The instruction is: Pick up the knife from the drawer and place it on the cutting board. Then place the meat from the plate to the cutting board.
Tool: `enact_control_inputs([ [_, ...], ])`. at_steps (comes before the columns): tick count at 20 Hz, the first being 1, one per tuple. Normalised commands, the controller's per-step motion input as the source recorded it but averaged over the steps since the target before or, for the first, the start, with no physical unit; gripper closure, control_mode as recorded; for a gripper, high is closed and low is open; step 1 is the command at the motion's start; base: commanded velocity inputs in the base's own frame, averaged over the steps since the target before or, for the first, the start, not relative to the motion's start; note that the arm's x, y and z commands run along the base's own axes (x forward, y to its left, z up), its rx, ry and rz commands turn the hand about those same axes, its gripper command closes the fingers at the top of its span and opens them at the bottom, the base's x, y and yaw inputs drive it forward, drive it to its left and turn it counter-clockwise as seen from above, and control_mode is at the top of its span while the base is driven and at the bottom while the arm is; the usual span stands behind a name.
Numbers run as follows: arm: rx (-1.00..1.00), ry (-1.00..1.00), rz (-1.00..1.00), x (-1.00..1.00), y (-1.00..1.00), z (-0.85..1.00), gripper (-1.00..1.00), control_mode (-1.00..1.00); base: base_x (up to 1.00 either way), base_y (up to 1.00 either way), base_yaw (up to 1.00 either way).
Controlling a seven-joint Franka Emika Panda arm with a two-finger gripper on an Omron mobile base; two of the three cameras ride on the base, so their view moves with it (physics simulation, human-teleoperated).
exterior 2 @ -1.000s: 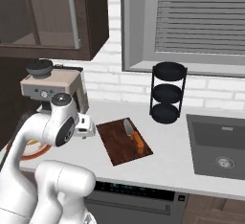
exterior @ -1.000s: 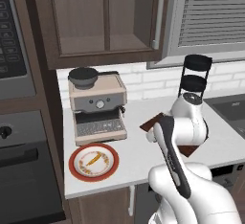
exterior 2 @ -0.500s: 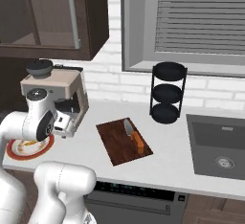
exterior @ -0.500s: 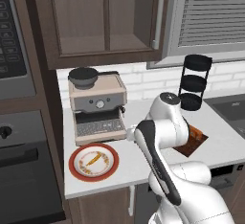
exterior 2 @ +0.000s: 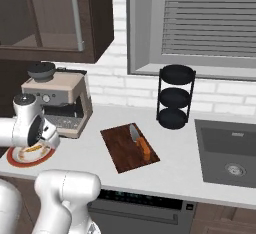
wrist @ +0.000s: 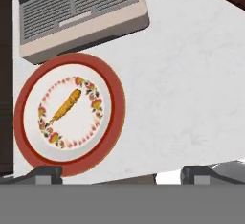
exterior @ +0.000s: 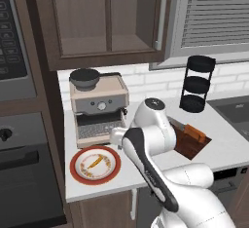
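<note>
Meat lies on the plate below the open end effector, while the right base view shows the knife on the cutting board.

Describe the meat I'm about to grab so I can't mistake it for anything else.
Find the coffee machine at the left of the counter; just in front of it lies the plate with a red-orange rim. The meat is the thin orange-yellow strip lying diagonally in its pale centre, the only loose thing on the plate inside its ring of painted decoration.
</note>
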Motion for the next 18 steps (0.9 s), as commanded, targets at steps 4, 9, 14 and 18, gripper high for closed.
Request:
enact_control_inputs([
  [4,0.06,0.22,0.00,0.00,0.40,-0.06,-1.00,-1.00,0.00,0.00,0.00],
  [9,0.00,0.07,0.00,0.03,0.41,-0.17,-1.00,-1.00,0.00,0.00,0.00],
  [14,0.00,0.20,0.00,0.11,0.38,-0.17,-1.00,-1.00,0.00,0.00,0.00],
  [18,0.00,0.09,0.00,0.11,0.19,-0.35,-1.00,-1.00,0.00,0.00,0.00],
])
